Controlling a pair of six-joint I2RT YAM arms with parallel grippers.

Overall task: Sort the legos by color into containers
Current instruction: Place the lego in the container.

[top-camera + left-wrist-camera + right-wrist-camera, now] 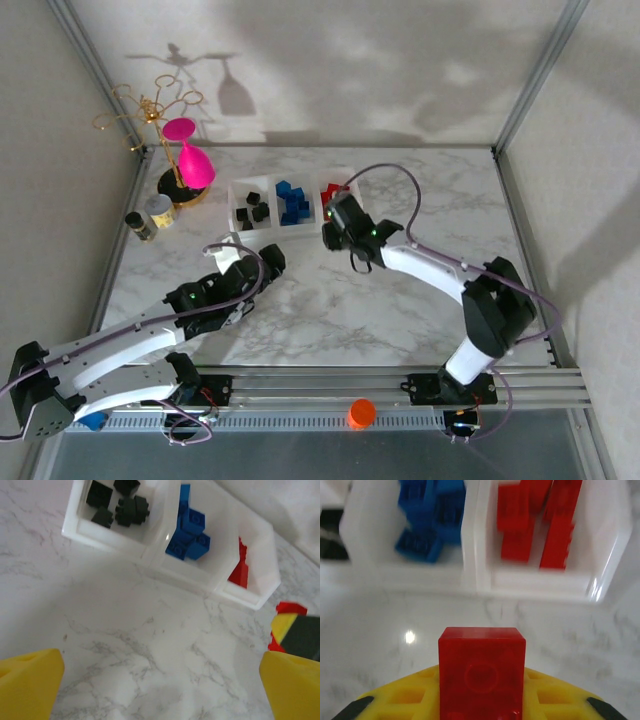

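A pink wine glass (pixel 190 160) sits beside two small jars (pixel 159 211), an orange cap (pixel 361 412) on the near rail (pixel 300 392).

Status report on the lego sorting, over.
Right gripper shut on red brick, just short of the red bin. Left gripper open, empty, over the table. Nothing in the way.

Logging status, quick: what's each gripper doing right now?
Left gripper: open, empty.
Right gripper: shut on a red lego brick.
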